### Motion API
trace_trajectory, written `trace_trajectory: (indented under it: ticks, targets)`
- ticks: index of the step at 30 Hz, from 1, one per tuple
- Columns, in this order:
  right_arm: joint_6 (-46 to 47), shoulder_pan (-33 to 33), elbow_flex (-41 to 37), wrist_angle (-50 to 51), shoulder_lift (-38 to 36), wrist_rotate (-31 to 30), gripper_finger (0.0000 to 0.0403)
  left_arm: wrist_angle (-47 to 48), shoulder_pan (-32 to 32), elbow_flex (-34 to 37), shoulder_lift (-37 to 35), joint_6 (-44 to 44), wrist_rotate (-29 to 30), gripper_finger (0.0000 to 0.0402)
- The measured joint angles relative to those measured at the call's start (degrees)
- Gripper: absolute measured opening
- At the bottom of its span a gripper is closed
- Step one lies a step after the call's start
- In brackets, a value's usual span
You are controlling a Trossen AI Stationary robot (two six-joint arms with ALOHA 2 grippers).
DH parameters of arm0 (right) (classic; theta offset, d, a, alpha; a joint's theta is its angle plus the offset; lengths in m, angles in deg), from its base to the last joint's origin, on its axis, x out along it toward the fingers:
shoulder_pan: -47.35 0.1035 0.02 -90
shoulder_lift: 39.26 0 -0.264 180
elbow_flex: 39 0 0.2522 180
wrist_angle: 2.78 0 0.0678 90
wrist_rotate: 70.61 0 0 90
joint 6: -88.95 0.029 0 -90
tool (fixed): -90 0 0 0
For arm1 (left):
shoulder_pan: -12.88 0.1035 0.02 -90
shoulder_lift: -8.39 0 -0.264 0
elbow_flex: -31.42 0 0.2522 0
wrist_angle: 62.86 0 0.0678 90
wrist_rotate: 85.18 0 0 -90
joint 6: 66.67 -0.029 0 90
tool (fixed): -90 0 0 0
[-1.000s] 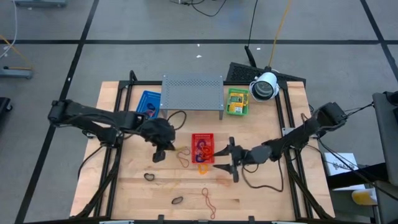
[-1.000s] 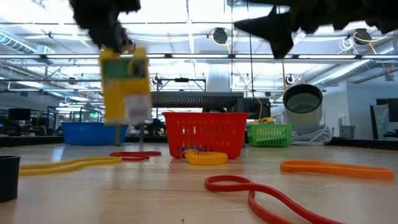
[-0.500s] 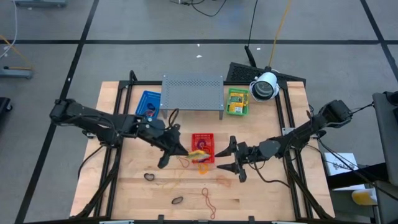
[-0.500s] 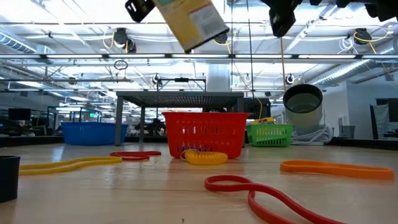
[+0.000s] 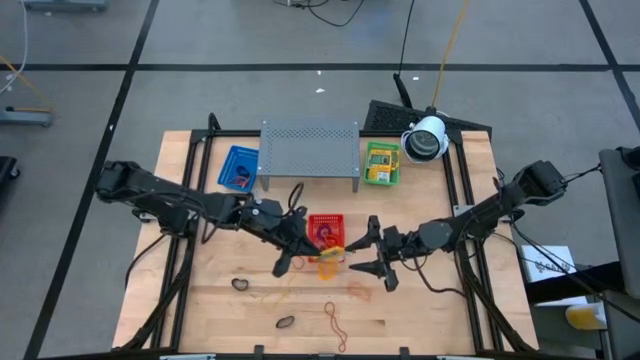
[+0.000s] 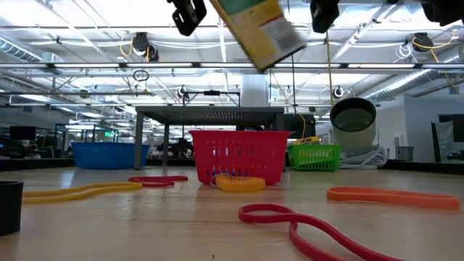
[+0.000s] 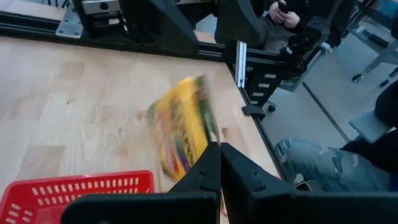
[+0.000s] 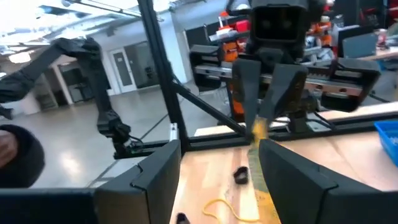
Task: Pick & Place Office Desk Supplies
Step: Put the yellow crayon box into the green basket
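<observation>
Baskets first: red mesh basket (image 5: 326,232) sits mid-table with a jumble of rubber bands in it, can't tell the colours apart from above, and one yellow band (image 6: 240,184) lies on the wood right against its front. Blue basket (image 5: 238,167) at the back left has some small dark-reddish stuff inside that I can't identify, and the green basket (image 5: 382,164) at the back right holds what looks like yellow-and-green packets. Grey perforated rack (image 5: 310,148) stands between those two. Left gripper (image 5: 314,246) is clamped shut on a yellow-and-green packet (image 6: 262,29), holding it tilted in the air just over the red basket's front edge. A second ago that packet hung upright well to the left of the basket, so it has swung across and tipped over. Right gripper (image 5: 379,256) has its fingers spread wide with nothing between them, just right of the red basket, and it has risen a little. Loose bands are still scattered on the near half of the table, like the orange one (image 6: 392,196) and the red one (image 6: 312,230). In the low view the packet's top is cut off and both arms are mostly out of frame; in the left wrist view the packet (image 7: 180,129) is blurred.
</observation>
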Motion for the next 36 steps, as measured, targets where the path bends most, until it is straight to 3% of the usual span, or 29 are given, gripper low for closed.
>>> trace_trajectory:
  ticks: [7,36]
  targets:
    - [0.8,-0.9,0.0,4.0,0.1,-4.6,0.0208,-3.3,0.0,0.0,0.2,-1.2,-0.2,0.0000]
    - [-1.0,-1.6,0.0,2.0,0.0,-4.3,0.0204,-9.9,1.3,0.0,2.3,-2.2,-0.6,0.0000]
